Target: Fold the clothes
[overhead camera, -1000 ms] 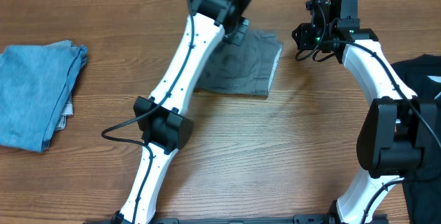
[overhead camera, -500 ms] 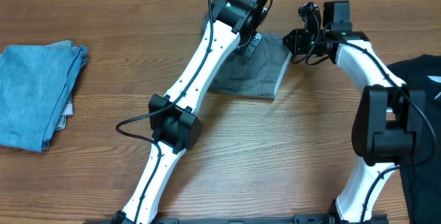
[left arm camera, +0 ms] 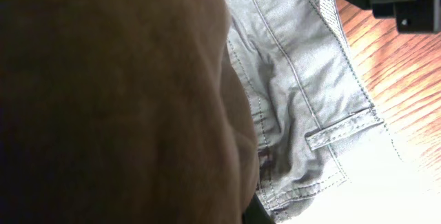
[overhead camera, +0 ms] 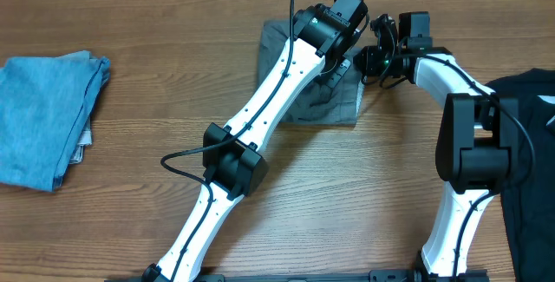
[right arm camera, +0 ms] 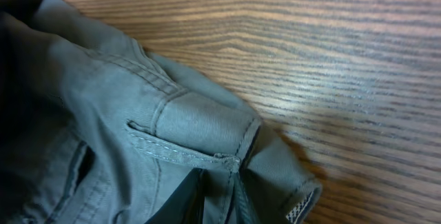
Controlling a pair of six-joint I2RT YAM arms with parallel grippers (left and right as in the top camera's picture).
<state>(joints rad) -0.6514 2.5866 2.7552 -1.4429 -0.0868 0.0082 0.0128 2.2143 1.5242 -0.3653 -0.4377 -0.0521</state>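
Shorts (overhead camera: 334, 104) dragged rightward along bench (overhead camera: 121, 195); right fingers (overhead camera: 370, 58) now part open by shorts' edge; left fingers (overhead camera: 340, 65) gripping shorts

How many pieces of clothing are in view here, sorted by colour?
Grey shorts: 1
Light-blue folded garment: 1
Black garment, cut off by the right edge: 1
Total: 3
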